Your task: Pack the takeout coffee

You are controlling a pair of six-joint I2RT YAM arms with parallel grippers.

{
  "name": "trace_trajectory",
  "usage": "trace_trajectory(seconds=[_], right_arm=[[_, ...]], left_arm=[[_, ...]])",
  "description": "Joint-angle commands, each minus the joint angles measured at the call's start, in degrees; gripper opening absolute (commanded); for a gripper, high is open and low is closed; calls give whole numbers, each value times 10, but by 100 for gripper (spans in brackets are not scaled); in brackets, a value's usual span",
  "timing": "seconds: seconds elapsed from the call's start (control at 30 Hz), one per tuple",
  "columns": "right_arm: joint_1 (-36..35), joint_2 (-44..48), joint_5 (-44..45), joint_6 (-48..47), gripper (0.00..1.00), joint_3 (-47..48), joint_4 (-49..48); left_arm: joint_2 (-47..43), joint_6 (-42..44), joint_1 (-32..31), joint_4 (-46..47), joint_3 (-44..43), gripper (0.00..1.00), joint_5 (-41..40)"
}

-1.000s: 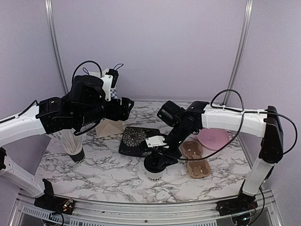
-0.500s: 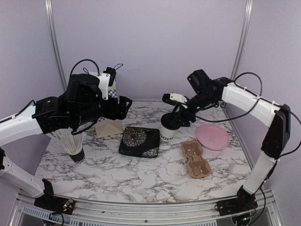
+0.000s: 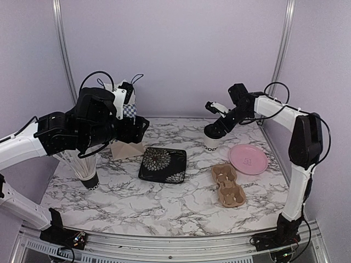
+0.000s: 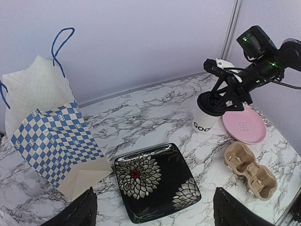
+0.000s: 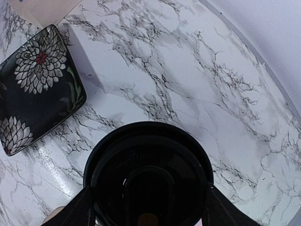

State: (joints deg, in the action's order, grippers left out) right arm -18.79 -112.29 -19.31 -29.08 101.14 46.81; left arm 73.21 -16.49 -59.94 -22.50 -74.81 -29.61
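Right end effector (image 3: 214,132), clamped on the takeout coffee (image 3: 211,144), has carried it rearward; left end effector (image 3: 141,127) gapes.

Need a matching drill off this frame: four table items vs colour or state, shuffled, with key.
Things:
1. coffee cup
2. paper bag
3. square plate
4. cup carrier

Descriptions:
a. black with a flower pattern
b. plain brown cardboard
c. white with a black lid, between the fingers of the right pincer
d. blue-and-white checks

Pairs: 1-c, 2-d, 3-a, 4-b
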Motion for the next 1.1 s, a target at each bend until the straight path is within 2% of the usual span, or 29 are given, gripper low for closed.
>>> trace_trajectory(seconds=[0.0, 0.5, 0.77, 1.07], right_arm=[[9, -16, 9, 40, 68, 38, -18], [9, -40, 15, 56, 71, 33, -17], [9, -62, 25, 52, 73, 57, 3], [9, -69, 18, 62, 82, 72, 10]], left_arm=[[-26, -9, 3, -22, 8, 86, -11], [-35, -7, 4, -33, 7, 86, -19], [-35, 8, 7, -61, -27, 87, -24], [-44, 11, 9, -81, -32, 87, -35]])
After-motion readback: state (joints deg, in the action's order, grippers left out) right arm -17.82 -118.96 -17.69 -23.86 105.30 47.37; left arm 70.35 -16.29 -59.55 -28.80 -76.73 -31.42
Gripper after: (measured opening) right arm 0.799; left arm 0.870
